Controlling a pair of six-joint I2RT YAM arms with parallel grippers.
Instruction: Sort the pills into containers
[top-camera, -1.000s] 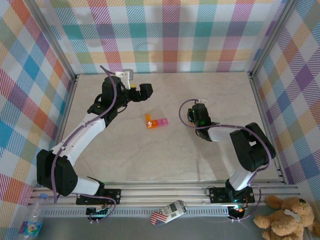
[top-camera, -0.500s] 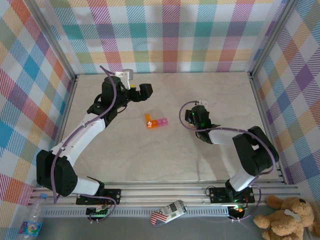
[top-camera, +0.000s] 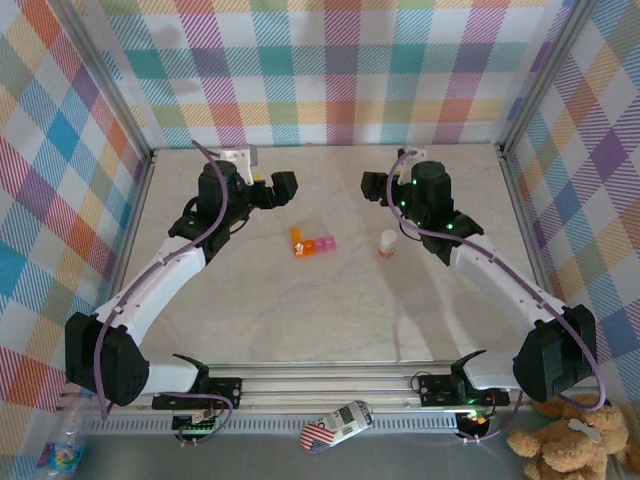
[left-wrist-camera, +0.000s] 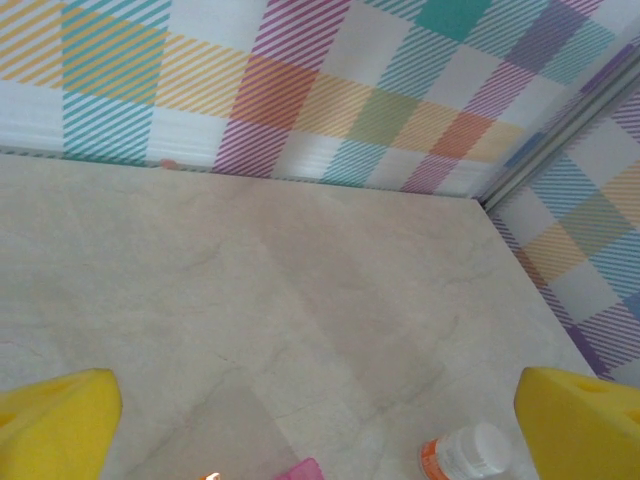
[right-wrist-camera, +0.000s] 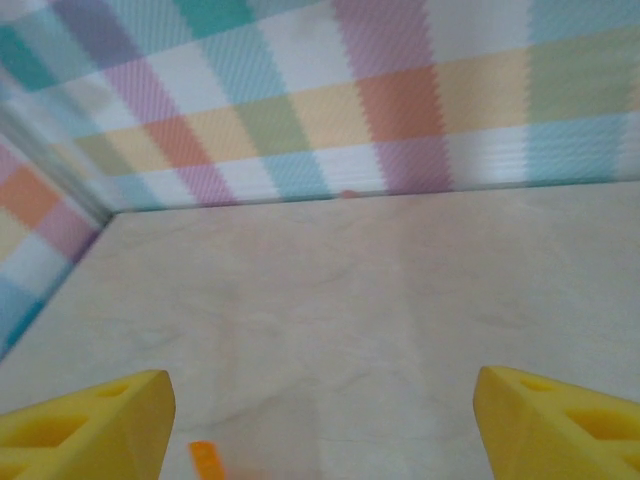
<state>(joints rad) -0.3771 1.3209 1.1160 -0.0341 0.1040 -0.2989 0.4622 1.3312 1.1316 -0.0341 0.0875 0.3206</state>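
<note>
The left tool (top-camera: 283, 186) hangs above the far-left part of the surface (top-camera: 330, 320). Its two yellow fingers (left-wrist-camera: 52, 425) are wide apart, with nothing between them. The right tool (top-camera: 374, 186) is above the far-right part and faces the left one across a gap. Its fingers are also apart and hold nothing.

The containers (top-camera: 312, 243) lie on the middle of the surface, nearer to the arm bases than both tools, and they touch neither. They form a short bent strip: the orange box is at the left end and the pink boxes go to the right. A small orange bottle (top-camera: 388, 241) with a white cap stands upright to the right of the strip, near it but not touching.

In the left wrist view the bottle shows at the lower edge beside the right finger, and a pink corner of the strip shows at the bottom. In the right wrist view a small orange piece shows at the bottom edge. I cannot tell if any pill is in the boxes; they are too small to see.
</note>
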